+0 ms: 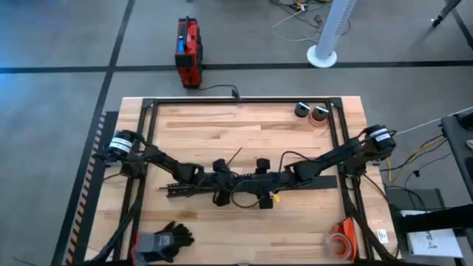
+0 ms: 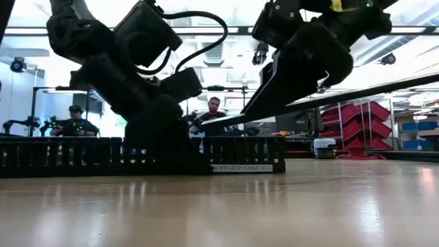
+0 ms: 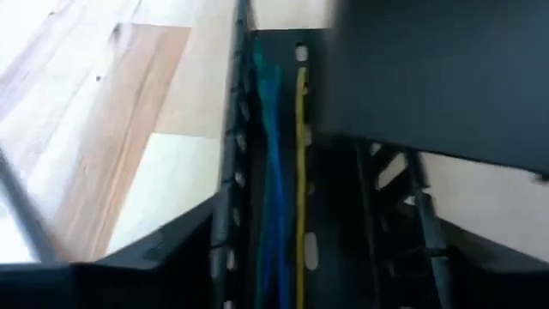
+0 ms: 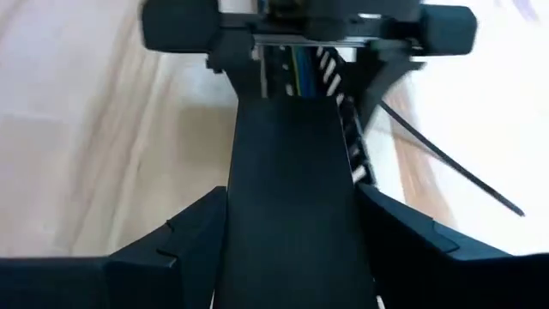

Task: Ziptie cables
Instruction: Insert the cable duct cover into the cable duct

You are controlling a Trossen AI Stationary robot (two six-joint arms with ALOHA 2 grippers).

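A long black slotted strip [image 1: 177,190] lies across the table's middle. The cables [image 3: 276,172], thin blue-green wires beside a yellow one [image 3: 301,154], run along its channel. My left gripper [image 1: 222,183] is down over the strip, open, one finger on either side of it [image 3: 330,223]. My right gripper [image 1: 264,185] faces it from the right, shut on a flat black cover strip [image 2: 329,96]. A thin black tie [image 4: 446,163] sticks out beside the slotted strip. My left gripper stands with its fingers [image 3: 171,245] along the slotted strip's two side walls; I cannot tell whether they touch it. My right gripper holds the cover strip by its two long edges [image 4: 233,202], pinched between both fingers, which lie across it. The cover strip is tilted, its left end low by the slotted strip [image 2: 212,123] and its right end raised.
Black gloves [image 1: 164,240] lie at the near left and an orange and white object [image 1: 341,241] at the near right. Two small rolls [image 1: 312,112] sit at the far right. A black frame rail [image 1: 244,100] borders the far side. People [image 2: 214,113] sit beyond the table.
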